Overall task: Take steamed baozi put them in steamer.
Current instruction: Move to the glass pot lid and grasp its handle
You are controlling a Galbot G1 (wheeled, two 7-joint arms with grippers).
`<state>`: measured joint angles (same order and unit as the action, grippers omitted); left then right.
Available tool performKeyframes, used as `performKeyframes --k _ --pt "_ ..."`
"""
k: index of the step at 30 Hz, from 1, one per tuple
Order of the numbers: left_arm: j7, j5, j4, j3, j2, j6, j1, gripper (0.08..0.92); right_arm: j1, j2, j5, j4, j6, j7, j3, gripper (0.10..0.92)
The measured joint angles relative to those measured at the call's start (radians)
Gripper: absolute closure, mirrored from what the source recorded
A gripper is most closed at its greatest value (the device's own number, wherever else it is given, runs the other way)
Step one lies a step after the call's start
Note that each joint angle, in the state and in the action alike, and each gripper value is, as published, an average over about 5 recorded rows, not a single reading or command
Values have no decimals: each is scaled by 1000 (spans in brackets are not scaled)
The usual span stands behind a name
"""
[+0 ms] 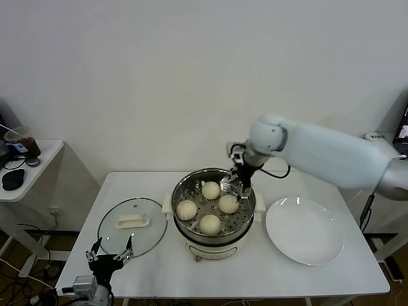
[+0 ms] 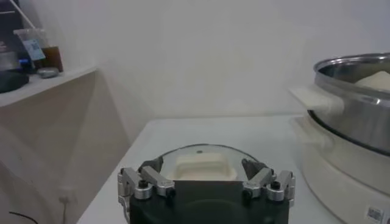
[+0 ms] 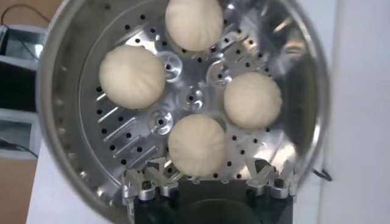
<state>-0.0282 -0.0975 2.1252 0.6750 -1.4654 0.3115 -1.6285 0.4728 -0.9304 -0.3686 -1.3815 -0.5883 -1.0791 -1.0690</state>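
Observation:
Four cream-white baozi lie on the perforated tray of the steamer: one at the back, one at the right, one at the left, one at the front. My right gripper hangs open over the steamer's back right rim and holds nothing. In the right wrist view the gripper is just above one baozi, with the others beyond it inside the steamer wall. My left gripper is parked open at the table's front left corner.
A glass lid with a cream handle lies flat left of the steamer, just ahead of the left gripper and in the left wrist view. A white plate sits right of the steamer. A side table stands at far left.

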Motion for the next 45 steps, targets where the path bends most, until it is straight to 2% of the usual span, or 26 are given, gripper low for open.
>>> performKeyframes --k 10,18,27,34,40,45 --pt "-7 -35 3 7 -1 -48 -2 177 -166 141 -157 -21 65 305 427 203" --pt "-5 -41 -19 16 4 -105 7 177 -533 179 -226 -73 178 589 921 203" --pt "0 4 -71 36 26 -172 46 177 -1024 29 -240 -158 313 833 1466 203" --pt "-6 137 -132 45 54 -228 88 177 -1325 -134 -232 -214 393 934 1695 203" --pt "-26 410 -205 25 100 -290 136 177 -1511 -236 -221 -262 429 976 1790 203" --pt "-51 735 -260 -16 174 -315 168 177 -1619 -283 -212 -297 449 990 1833 203"
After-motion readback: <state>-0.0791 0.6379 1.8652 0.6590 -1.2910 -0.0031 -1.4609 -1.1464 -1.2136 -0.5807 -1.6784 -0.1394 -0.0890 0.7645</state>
